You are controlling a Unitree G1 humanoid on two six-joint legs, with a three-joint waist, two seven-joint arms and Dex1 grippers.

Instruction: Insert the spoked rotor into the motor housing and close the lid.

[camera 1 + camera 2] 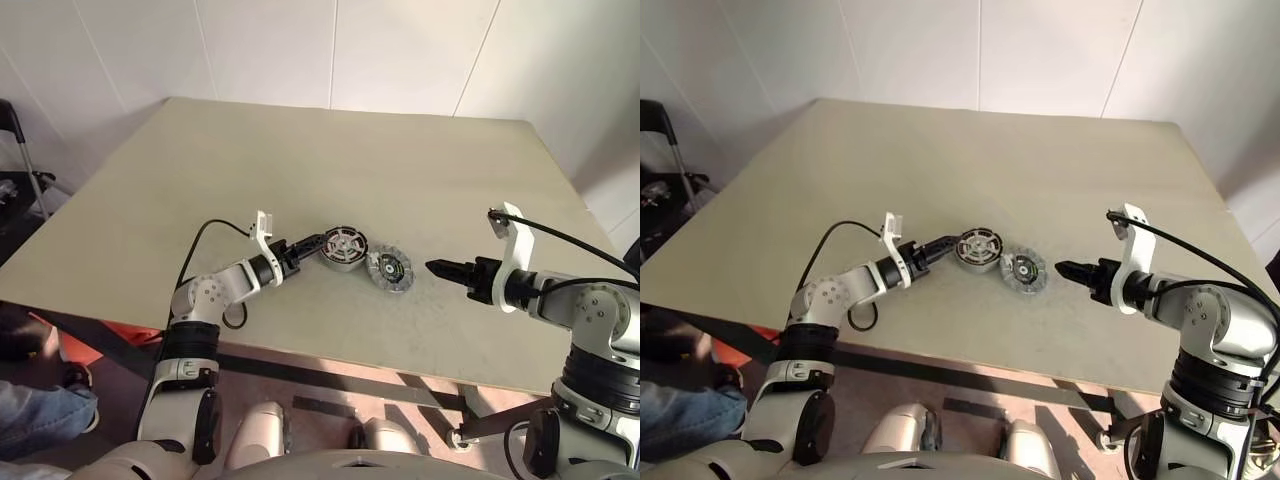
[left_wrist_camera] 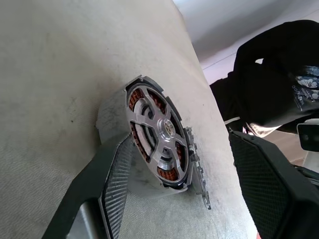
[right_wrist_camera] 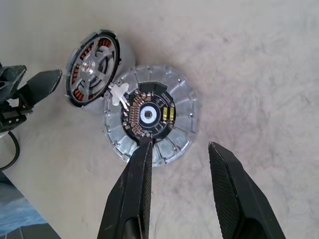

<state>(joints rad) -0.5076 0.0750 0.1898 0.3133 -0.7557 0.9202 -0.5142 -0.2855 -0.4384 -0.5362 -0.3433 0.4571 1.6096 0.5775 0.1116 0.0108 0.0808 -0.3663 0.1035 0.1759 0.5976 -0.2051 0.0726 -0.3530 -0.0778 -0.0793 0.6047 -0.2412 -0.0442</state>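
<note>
The motor housing (image 1: 343, 248) stands on the table (image 1: 300, 160) with the spoked rotor (image 2: 157, 132) seated in it, copper windings showing between the spokes. The lid (image 3: 149, 119) leans tilted against its side, touching its edge, with a dark circuit board facing up. My left gripper (image 1: 318, 243) is open at the housing's left side; one finger (image 2: 112, 189) rests against the housing wall and the other stands well clear. My right gripper (image 3: 180, 145) is open with nothing between its fingers, hovering to the right of the lid and pointing at it.
The tan table runs wide and bare behind and to both sides of the parts; its front edge (image 1: 330, 355) is close to me. A black cable (image 1: 200, 240) loops off my left arm. A person's jeans-clad leg (image 1: 25, 415) shows at the lower left.
</note>
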